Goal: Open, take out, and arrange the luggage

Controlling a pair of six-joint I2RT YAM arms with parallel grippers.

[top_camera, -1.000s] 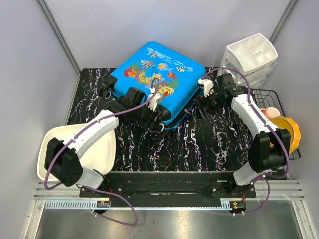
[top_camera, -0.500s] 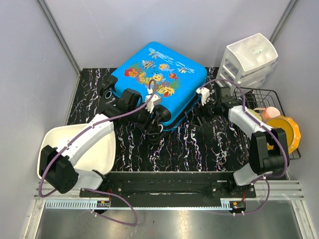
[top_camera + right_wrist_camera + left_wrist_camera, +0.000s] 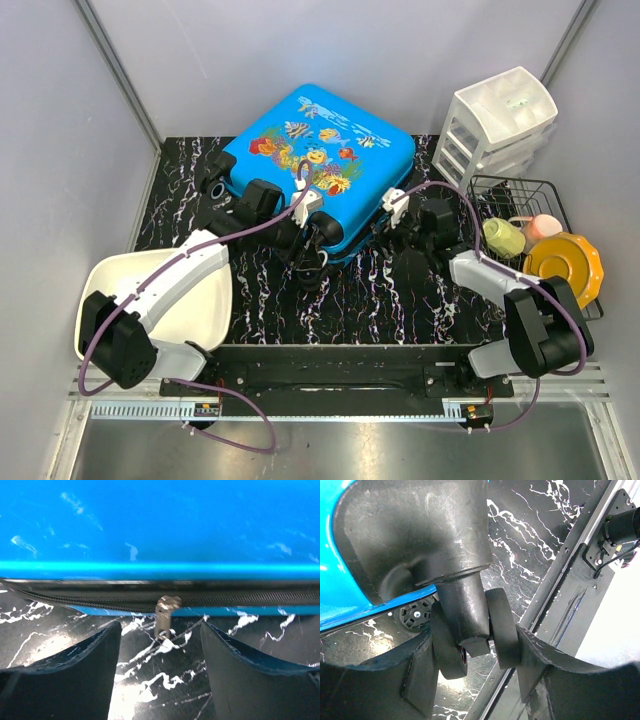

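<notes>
Right claw gapes facing luggage zip pull, wire rack alongside.

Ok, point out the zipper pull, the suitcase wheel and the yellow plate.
zipper pull [image 3: 164, 617], right wrist view, its metal tab
suitcase wheel [image 3: 502, 627], left wrist view, right disc's tread
yellow plate [image 3: 570, 260], top view, its middle

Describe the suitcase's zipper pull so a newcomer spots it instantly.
Find the bright-blue fish-print suitcase at back centre. A black zipper runs along its edge facing the right arm. The zipper pull is the lone small silver tab hanging from it.
</notes>
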